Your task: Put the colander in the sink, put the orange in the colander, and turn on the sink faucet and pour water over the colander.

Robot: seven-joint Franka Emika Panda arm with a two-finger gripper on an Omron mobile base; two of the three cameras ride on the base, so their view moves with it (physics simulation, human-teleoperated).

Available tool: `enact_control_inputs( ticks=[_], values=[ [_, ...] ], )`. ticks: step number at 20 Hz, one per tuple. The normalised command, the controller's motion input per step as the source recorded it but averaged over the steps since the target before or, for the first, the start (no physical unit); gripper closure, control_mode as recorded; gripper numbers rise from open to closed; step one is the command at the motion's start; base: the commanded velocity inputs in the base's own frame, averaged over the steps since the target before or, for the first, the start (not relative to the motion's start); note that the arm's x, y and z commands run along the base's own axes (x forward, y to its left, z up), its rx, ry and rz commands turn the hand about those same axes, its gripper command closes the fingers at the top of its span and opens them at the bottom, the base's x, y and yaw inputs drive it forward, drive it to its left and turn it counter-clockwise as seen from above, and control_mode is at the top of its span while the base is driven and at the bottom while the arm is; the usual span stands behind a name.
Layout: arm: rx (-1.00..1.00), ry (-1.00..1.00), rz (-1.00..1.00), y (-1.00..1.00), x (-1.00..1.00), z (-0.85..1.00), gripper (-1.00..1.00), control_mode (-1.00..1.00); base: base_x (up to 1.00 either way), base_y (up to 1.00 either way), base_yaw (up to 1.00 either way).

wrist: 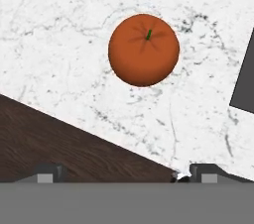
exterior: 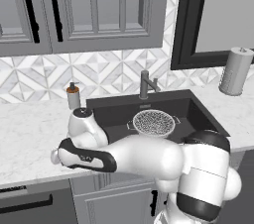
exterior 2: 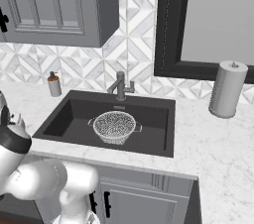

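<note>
No writing, labels, brands or numbers can be read anywhere here. The soap dispenser [exterior: 74, 96] at the back edge of the table is plain as far as I can tell, though it shows too small to be sure.

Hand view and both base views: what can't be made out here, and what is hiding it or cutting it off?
- Orange: in the hand view it lies on the marble counter; in the left base view the arm covers that stretch of counter.
- Gripper: hand view shows just the fingertips, spread wide apart.
- Sink: in the left base view the arm hides its front edge.
- Colander: its inside is too small to check.
- Sink faucet: lever position too small to tell.
</note>
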Motion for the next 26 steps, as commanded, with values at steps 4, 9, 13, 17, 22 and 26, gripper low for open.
enact_control_inputs(
  ticks=[4, 9, 13, 17, 22, 26],
  values=[
    [0.0, 0.01, -0.11, 0.01, 0.25, -0.11, -1.0, -1.0, 0.0, 0.0, 0.0],
    [-0.01, 0.0, -0.15, 0.1, 0.19, -0.18, -1.0, -1.0, 0.0, 0.0, 0.0],
    [-0.01, 0.0, -0.18, 0.17, 0.16, -0.26, -1.0, -1.0, 0.0, 0.0, 0.0],
    [0.0, 0.0, -0.18, 0.01, 0.17, -0.2, -1.0, -1.0, 0.0, 0.0, 0.0],
    [0.0, -0.01, -0.15, 0.02, 0.18, -0.08, -1.0, -1.0, 0.0, 0.0, 0.0],
    [0.0, -0.02, -0.12, 0.18, 0.21, -0.05, -1.0, -1.0, 0.0, 0.0, 0.0]
  ],
)
